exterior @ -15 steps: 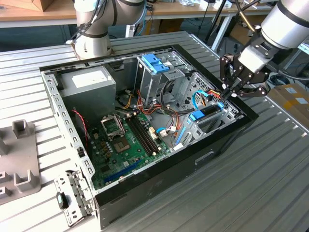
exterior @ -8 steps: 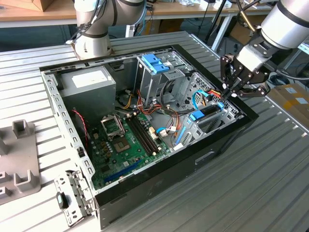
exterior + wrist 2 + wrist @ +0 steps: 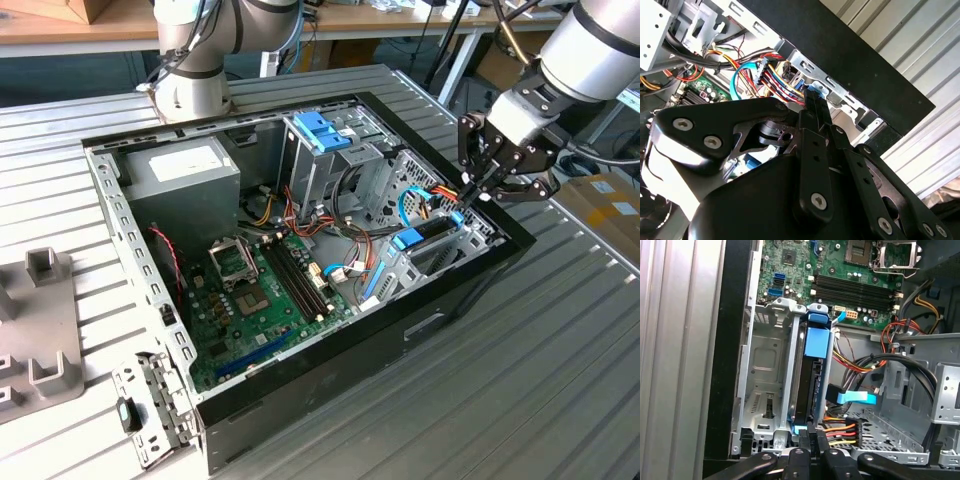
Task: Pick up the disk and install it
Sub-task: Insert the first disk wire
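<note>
The disk [image 3: 808,390] stands on edge in the silver drive bay [image 3: 765,370] at the computer case's corner, on the exterior view's right. Its blue plastic frame [image 3: 817,337] shows at the two ends of the exposed edge, with black between them in the exterior view. My gripper [image 3: 463,203] reaches down to the end of the disk by the case wall. In both wrist views the black fingers [image 3: 819,442] sit close together, and the gripper [image 3: 816,95] is shut on the blue end of the frame.
The open black case [image 3: 330,375] holds a green motherboard [image 3: 262,300], a grey box with a white label [image 3: 180,168], a blue latch on a metal cage [image 3: 322,133] and coloured cables [image 3: 842,429] beside the bay. A grey fixture [image 3: 40,330] lies on the slatted table, another arm's base [image 3: 190,75] behind.
</note>
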Controlling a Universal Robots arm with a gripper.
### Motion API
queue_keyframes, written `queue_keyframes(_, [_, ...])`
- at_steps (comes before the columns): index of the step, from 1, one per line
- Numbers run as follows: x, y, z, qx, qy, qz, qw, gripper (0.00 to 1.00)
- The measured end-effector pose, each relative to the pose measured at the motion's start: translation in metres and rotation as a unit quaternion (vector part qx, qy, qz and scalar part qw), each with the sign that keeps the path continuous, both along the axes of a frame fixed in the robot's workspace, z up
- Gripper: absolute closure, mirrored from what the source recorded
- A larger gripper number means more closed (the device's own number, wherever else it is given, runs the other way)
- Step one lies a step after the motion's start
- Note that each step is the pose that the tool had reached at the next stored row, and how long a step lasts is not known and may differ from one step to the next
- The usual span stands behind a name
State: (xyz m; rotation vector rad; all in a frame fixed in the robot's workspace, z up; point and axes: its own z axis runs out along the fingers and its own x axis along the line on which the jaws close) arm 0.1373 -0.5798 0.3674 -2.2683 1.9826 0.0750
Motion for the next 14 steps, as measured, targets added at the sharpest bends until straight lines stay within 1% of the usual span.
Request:
queue_keyframes(7, [0.0,0.0,-0.0001,0.0,0.0,-0.025,0.9997,0.83])
queue_keyframes(9, [0.0,0.0,-0.0002,0.0,0.0,-0.036,0.9993,0.83])
queue_keyframes(14, [-0.0002,0.0,-0.0004,0.0,0.0,-0.063,0.998,0.83])
